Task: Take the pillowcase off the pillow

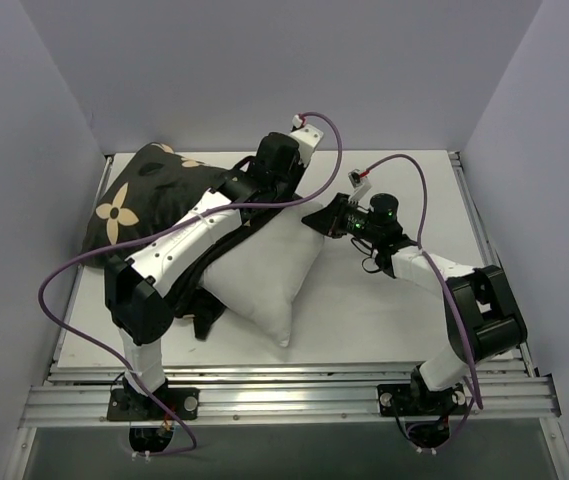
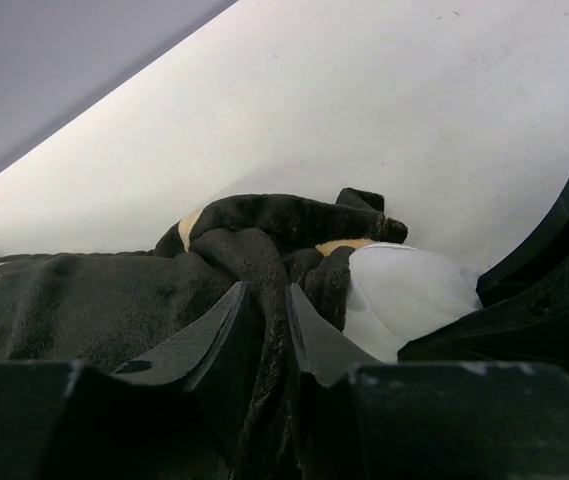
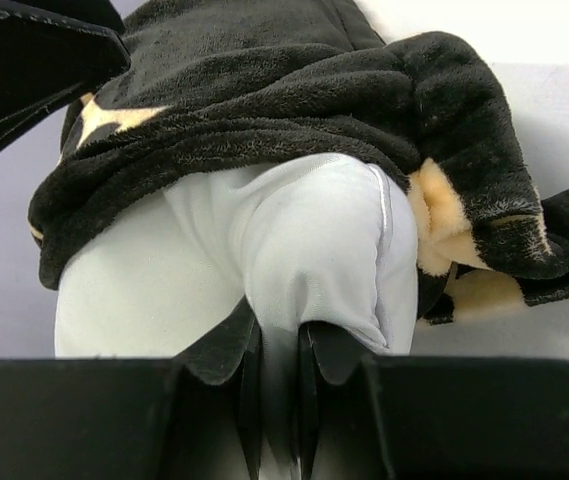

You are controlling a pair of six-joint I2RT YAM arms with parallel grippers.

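White table (image 1: 394,310), walled enclosure: left gripper (image 2: 269,300) clamped on a fold of the black flowered pillowcase (image 2: 84,300), right gripper (image 3: 279,340) pinching a corner of the white pillow (image 3: 294,240), which lies mid-table, partly bared, the pillowcase bunched toward the far-left corner.

White pillow (image 1: 264,278) half exposed, pillowcase (image 1: 144,200) bunched left

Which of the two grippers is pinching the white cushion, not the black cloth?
The right gripper, shut on a corner of the white pillow; the left gripper clamps the black flowered pillowcase instead.
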